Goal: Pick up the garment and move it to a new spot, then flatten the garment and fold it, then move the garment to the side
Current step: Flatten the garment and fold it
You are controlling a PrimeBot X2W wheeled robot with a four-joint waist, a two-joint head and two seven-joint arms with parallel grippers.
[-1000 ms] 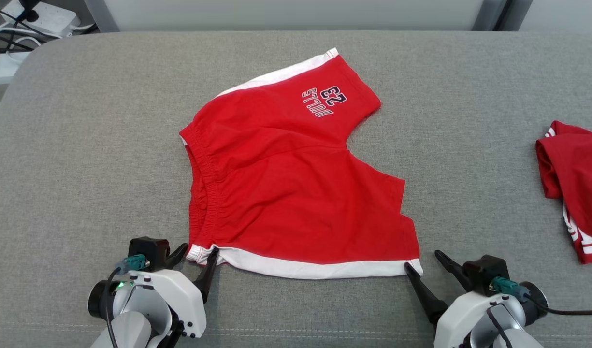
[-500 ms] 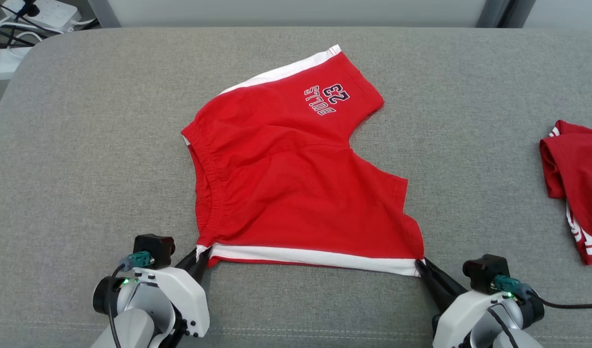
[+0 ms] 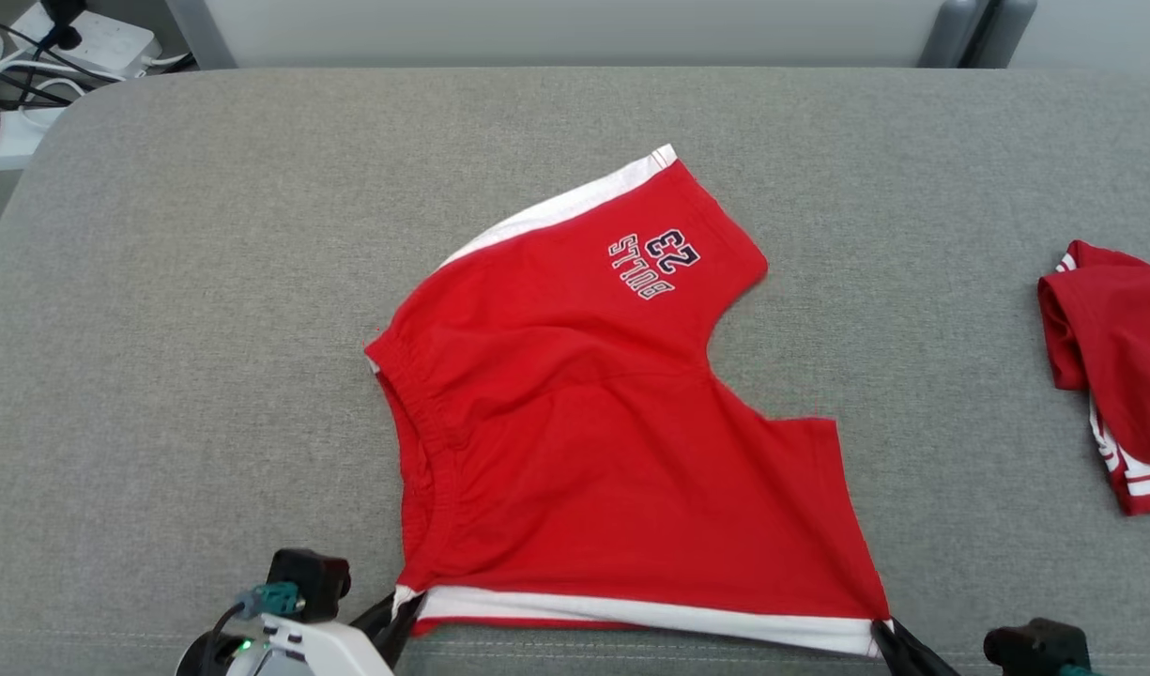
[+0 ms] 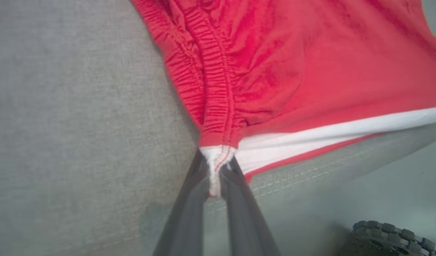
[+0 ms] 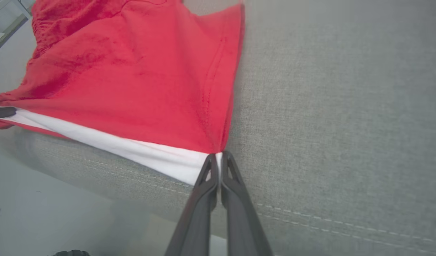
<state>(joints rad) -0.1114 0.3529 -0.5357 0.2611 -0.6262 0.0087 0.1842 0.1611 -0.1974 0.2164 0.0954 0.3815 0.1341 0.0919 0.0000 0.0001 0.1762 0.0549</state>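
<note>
Both grippers are clamped. Left gripper is pinching the waistband corner of the shorts, where the elastic meets the white stripe. A bunched nub of white cloth sits between the jaws. Right gripper is pressed together on the hem corner at the other end of that stripe, with only a thin fold in it.

Shorts lie mid-surface, stripe side at the near edge of the surface, printed leg pointing to the far edge. The stripe runs taut and slightly raised between the two pinches; the rest lies flat.

My read: gripping corner to corner along one side lets the cloth travel as a sheet, not a wad. I take this as the pick for the move to a new spot. The right pinch looks shallow, so I'd watch for slip. A second red garment sits at the right edge, well apart, so I'd leave it.
</note>
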